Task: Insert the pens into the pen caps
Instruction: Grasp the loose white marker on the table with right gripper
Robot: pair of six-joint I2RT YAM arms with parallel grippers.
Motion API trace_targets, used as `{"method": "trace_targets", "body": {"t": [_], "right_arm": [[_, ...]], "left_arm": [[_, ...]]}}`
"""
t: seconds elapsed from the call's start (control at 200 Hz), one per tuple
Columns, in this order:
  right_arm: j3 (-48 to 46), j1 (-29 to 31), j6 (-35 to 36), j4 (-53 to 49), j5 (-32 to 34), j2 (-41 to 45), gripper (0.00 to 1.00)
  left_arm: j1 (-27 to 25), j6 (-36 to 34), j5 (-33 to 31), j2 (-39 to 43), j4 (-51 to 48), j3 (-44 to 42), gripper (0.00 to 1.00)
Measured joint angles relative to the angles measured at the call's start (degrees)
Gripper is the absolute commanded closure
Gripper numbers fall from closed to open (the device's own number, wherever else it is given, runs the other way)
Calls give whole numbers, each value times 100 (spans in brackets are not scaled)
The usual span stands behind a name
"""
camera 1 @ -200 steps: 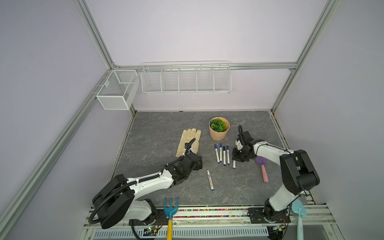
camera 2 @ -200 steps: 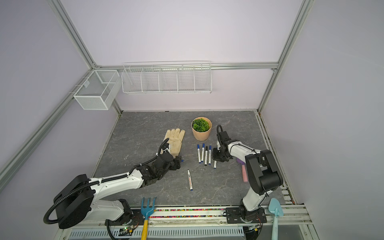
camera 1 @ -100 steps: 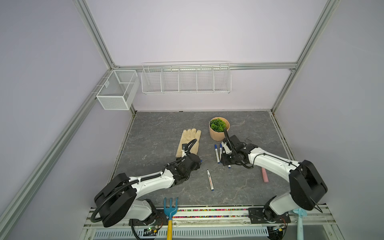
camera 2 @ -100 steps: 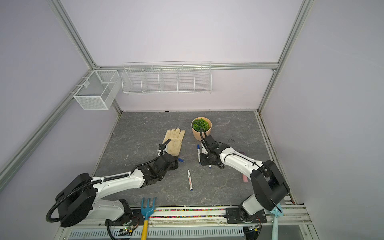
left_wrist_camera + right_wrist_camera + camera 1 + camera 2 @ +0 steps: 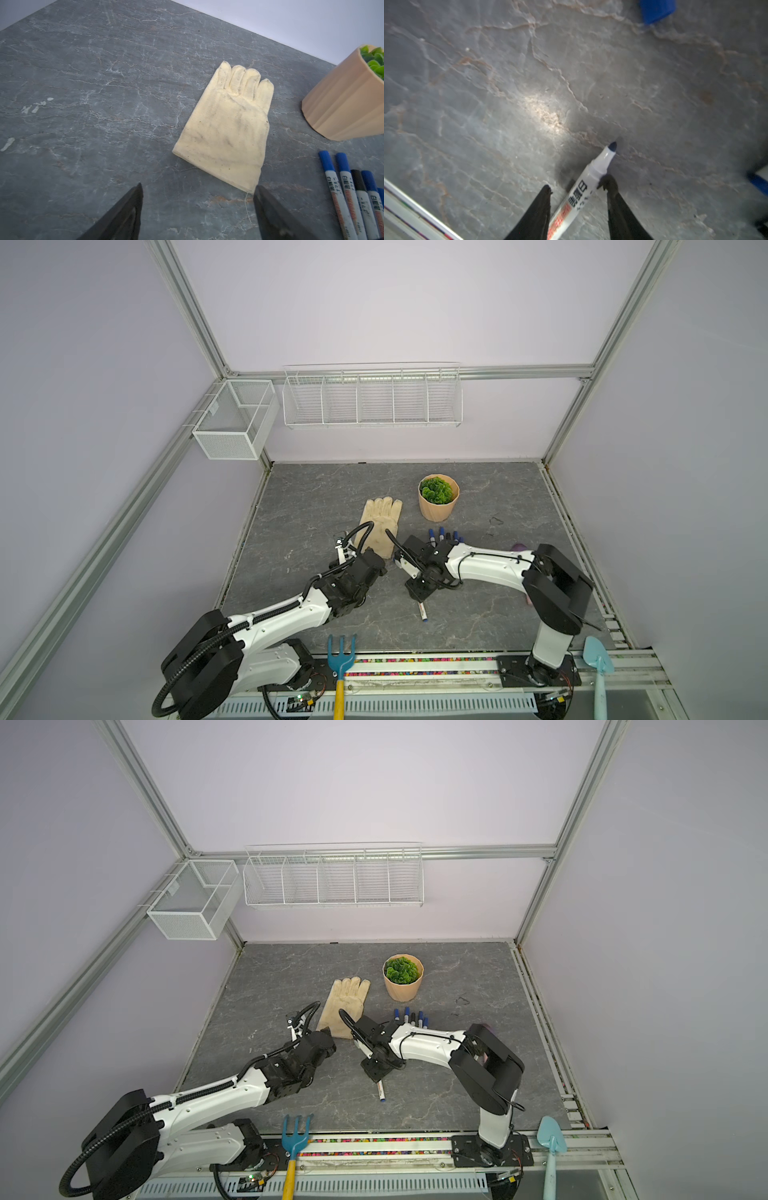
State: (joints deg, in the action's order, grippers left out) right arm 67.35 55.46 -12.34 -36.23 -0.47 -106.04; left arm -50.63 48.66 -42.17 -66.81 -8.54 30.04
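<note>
- The right gripper (image 5: 577, 182) is down low at the counter (image 5: 311, 497). Its fingers are apart and straddle the uncapped pen (image 5: 600, 164). One finger looks right up against the barrel and the other has a clear gap, so it's not clamped on it.
- That pen is lying flat on the counter with its dark blue tip bare. In both top views its tail end pokes out at 6 o'clock from the right gripper.
- A loose blue cap (image 5: 656, 9) sits on the counter out past the pen's tip and well apart from it. The right wrist view cuts it off at the edge.
- The left gripper (image 5: 199, 186) is spread wide with nothing between the fingers, just short of the cuff of the cream glove (image 5: 226, 133). In both top views the glove is at roughly 1 to 2 o'clock from it.
- Five capped pens (image 5: 442, 536) lie side by side at roughly 1 o'clock from the right gripper. Four caps are blue and one is black, all pointing to 12 o'clock. The right arm hides their lower ends from above.
- The plant pot (image 5: 438, 506) stands at 12 o'clock from that row, near it but not touching.
</note>
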Motion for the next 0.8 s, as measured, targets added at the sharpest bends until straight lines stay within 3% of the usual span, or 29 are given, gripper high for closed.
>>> {"method": "trace_targets", "body": {"t": [0.075, 0.175, 0.255, 0.5, 0.695, 0.8], "right_arm": [[181, 57, 24, -85, 146, -125, 62], [326, 92, 4, -208, 378, -254, 79], [402, 92, 31, -258, 483, -302, 87], [164, -184, -125, 103, 444, -15, 92], [-780, -1290, -957, 1552, -63, 1563, 92], [-1156, -1578, -1392, 2385, -223, 2153, 92]], "left_arm": [[0, 22, -26, 42, -46, -11, 18], [0, 17, -26, 52, -46, -11, 18], [0, -17, 11, 46, -24, -11, 18], [0, -363, 588, -116, 415, -11, 18], [2, -815, 1547, -299, 1014, -13, 18], [-4, -1250, 2319, -420, 1611, -68, 19]]}}
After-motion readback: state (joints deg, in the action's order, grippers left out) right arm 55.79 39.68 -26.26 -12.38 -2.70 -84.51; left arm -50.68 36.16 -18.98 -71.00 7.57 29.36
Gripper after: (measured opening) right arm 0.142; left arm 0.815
